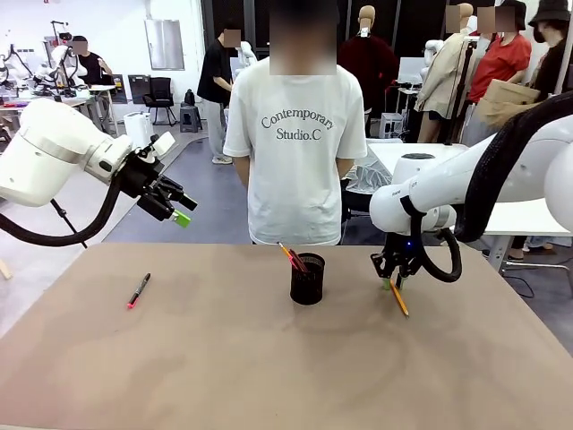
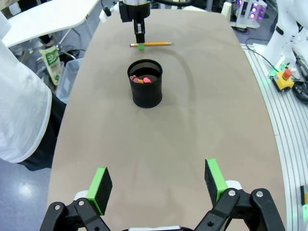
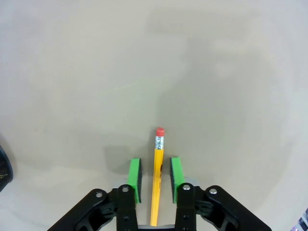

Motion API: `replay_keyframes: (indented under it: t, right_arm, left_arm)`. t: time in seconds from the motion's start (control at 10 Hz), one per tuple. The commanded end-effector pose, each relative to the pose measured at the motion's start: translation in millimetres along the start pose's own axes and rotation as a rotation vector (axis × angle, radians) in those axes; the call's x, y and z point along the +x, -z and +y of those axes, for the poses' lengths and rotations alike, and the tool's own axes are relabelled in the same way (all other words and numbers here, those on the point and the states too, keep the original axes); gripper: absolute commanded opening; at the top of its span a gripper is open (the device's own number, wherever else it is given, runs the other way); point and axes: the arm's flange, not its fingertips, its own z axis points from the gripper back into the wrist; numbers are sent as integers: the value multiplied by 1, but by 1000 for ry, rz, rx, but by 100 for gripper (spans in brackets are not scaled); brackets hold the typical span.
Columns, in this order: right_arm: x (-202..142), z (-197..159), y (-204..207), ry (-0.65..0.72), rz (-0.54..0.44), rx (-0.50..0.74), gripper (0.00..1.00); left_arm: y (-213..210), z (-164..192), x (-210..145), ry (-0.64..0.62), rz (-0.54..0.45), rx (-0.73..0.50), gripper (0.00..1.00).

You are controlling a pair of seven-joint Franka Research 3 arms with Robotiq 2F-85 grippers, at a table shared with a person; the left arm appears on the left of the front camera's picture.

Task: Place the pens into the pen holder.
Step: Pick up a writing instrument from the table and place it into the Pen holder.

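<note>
While a person (image 1: 295,161) stands at the far side, things are like this.
Right gripper (image 3: 155,164): down on the table (image 1: 269,376), fingers a little apart, one on each side of the pencil (image 3: 159,140), not squeezing it.
Left gripper (image 2: 156,169): up in the air, wide apart, holding nothing.
Holder (image 1: 307,282): mid table, several pens (image 1: 292,258) inside.
Marker (image 1: 138,291): lying flat, far left.

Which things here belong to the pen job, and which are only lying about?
Job:
pen holder
pens standing in it
yellow pencil, lying flat
black marker, lying flat

Lying about:
yellow box with a red button
green-printed bag
</note>
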Motion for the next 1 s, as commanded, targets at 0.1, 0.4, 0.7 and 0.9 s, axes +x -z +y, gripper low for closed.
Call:
replay_keyframes:
  t: [0.1,0.4,0.7,0.9]
  right_arm:
    - [2,0,7,-13,7,8,0]
    - [1,-1,4,-45,3,55,0]
    - [1,-19,-28,-114,-119,378,0]
    - [-3,-31,-53,-201,-214,532,0]
  left_arm:
    - [-1,0,1,-3,-7,5,100]
    - [-1,0,1,-3,-7,5,100]
    - [-1,0,1,-3,-7,5,100]
    - [-1,0,1,-3,-7,5,100]
